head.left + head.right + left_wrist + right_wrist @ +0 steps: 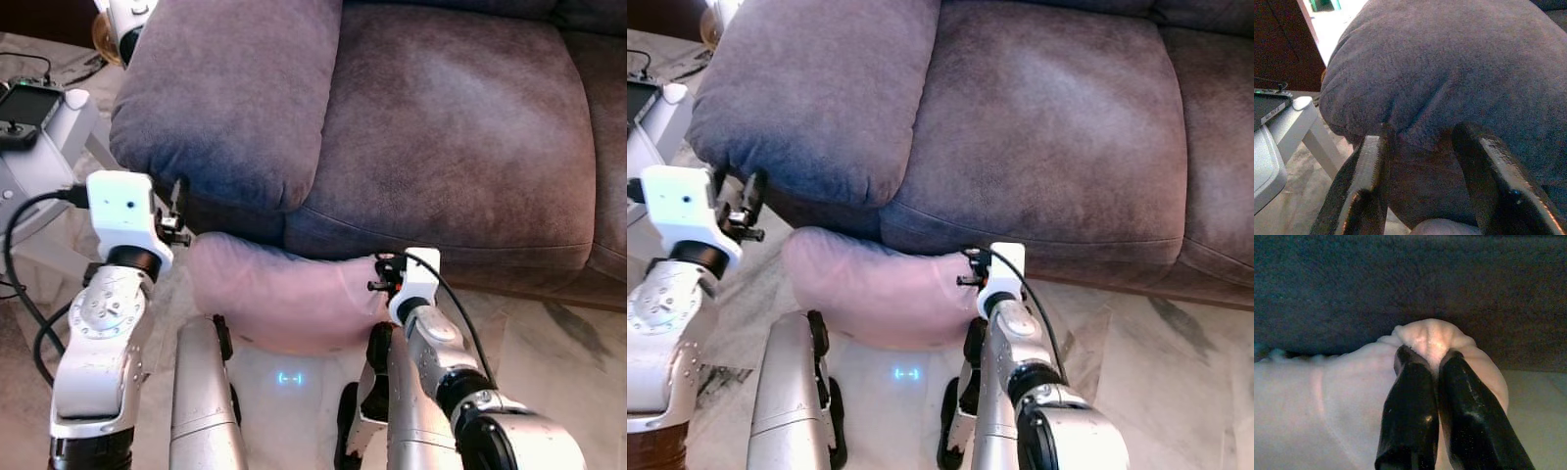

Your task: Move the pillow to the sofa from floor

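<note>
Pillow first: the soft pale pink fabric pillow lies on the marbled stone floor, pushed against the front base of the grey-purple suede sofa, just under its left armrest. My right gripper has its two black fingers pressed together on a bunched fold at the pillow's right end, so I read it as pinching the cloth. My left gripper is at the pillow's left end, up near the underside of the armrest, its fingers spread with only sofa fabric between them and nothing held. Far left of the sofa I see a pale grey side table carrying a dark handheld device.
</note>
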Controlling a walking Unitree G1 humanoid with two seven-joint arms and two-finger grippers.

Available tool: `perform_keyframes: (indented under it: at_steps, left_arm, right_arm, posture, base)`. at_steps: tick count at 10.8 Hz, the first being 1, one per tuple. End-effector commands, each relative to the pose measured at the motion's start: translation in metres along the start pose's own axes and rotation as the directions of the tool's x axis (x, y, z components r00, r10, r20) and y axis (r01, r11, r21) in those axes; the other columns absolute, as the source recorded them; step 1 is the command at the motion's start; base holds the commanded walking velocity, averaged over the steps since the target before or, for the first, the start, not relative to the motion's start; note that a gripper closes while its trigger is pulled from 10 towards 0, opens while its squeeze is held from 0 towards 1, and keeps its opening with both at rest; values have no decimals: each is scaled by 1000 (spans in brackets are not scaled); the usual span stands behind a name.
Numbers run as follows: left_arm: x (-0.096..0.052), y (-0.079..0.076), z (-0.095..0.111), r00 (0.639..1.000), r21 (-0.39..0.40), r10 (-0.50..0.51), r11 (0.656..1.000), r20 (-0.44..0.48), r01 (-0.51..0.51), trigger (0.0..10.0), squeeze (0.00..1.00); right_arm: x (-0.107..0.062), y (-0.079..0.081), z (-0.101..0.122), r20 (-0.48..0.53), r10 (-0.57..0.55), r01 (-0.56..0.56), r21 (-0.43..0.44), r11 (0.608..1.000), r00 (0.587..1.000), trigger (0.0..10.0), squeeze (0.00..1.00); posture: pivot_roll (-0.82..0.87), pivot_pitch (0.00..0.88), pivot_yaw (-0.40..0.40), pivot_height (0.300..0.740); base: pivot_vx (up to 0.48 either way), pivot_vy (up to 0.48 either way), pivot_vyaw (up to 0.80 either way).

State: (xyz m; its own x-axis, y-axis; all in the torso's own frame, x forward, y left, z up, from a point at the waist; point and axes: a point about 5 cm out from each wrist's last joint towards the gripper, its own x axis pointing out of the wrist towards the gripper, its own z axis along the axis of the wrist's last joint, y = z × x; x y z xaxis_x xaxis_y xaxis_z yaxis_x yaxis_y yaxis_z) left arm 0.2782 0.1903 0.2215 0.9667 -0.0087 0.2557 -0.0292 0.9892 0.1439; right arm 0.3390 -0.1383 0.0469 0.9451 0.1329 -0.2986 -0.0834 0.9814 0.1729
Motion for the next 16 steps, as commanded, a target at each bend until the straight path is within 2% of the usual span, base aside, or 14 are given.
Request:
perform_keyframes:
  at_steps: [1,6,8,12,14,16]
  left_arm:
    - [0,-1,-2,1000,4,-5,1000,4,5,10000,0]
    - [8,-2,-6,1000,-8,3,1000,25,-3,10000,0]
    - [13,-5,-6,999,-14,-2,1000,35,2,10000,0]
    - [22,-7,-6,998,-20,-17,1000,55,18,10000,0]
    - [24,-6,-6,998,-18,-17,1000,63,19,10000,0]
    - [27,-7,-6,997,-20,-18,1000,73,20,10000,0]
  right_arm:
    - [2,-5,31,167,-17,17,-4,1000,986,10000,0]
    - [2,-1,34,180,-21,25,-21,999,983,10000,0]
    - [2,-1,39,208,-23,22,4,1000,978,10000,0]
    - [1,-1,47,245,-24,25,2,1000,969,10000,0]
    - [1,3,53,278,-15,15,2,1000,960,10000,0]
    - [1,6,58,297,-7,8,-4,1000,955,10000,0]
  posture:
    - [218,245,-77,540]
    - [206,201,-86,540]
    - [193,184,-79,540]
    - [190,159,-67,540]
    - [189,153,-66,557]
    - [186,145,-68,596]
  base:
    - [0,0,0]
    - [0,0,0]
    - [0,0,0]
    - [0,0,0]
    - [0,0,0]
    - [0,0,0]
